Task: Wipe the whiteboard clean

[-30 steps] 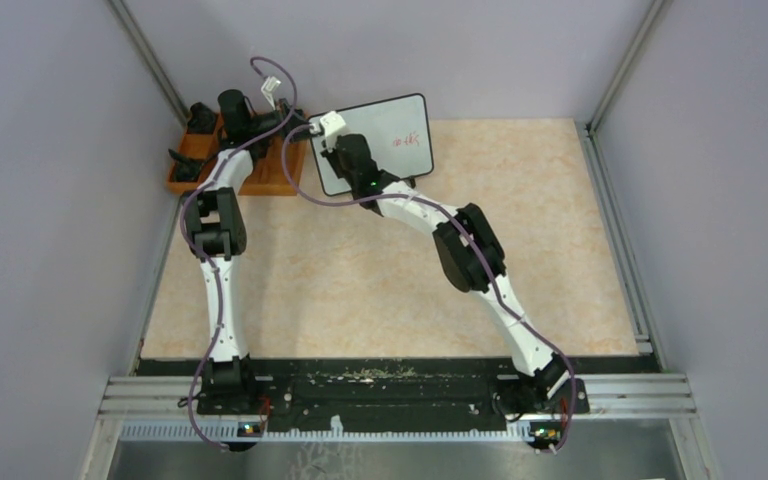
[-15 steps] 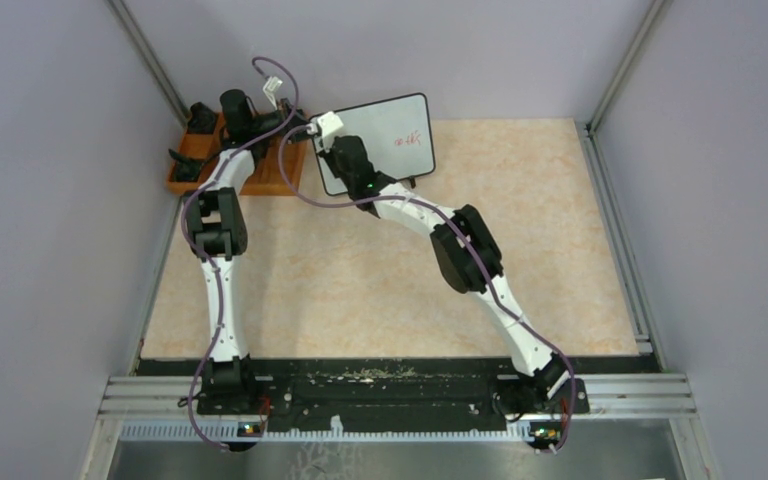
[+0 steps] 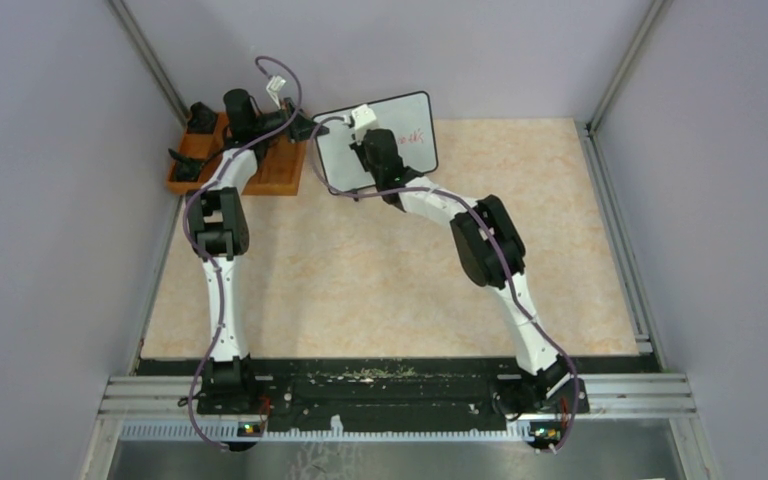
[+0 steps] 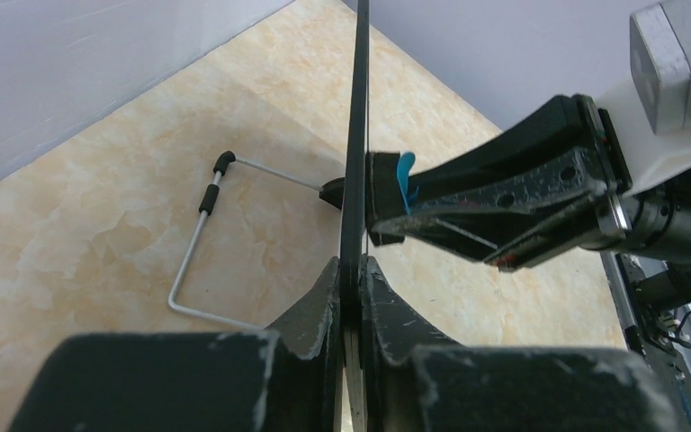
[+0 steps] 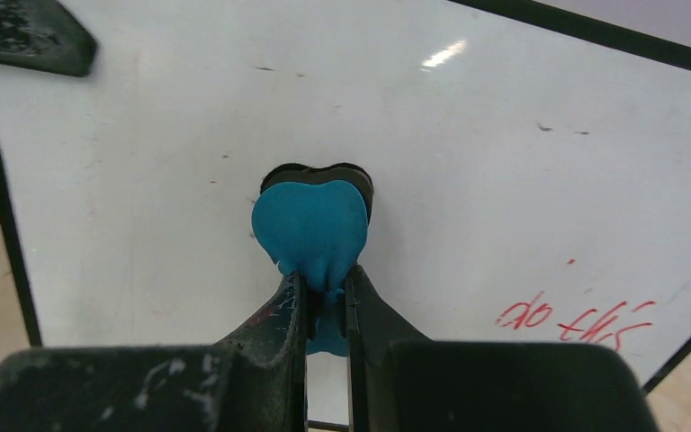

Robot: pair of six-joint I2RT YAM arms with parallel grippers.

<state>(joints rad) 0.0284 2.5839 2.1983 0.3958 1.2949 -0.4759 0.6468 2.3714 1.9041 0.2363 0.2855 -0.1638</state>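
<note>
The whiteboard stands tilted at the back of the table, with red handwriting near its right edge. My left gripper is shut on its left edge; the left wrist view shows the board edge-on between the jaws. My right gripper is shut on a blue eraser and presses it flat on the white surface, left of the red writing. The eraser also shows in the left wrist view.
An orange compartment tray sits at the back left, under the left arm. A wire stand rests on the table behind the board. Grey walls close in at the back and on both sides.
My right gripper has slid the eraser to the right across the board, from its left part toward the middle. The board has shifted slightly right. The left gripper keeps its hold.
</note>
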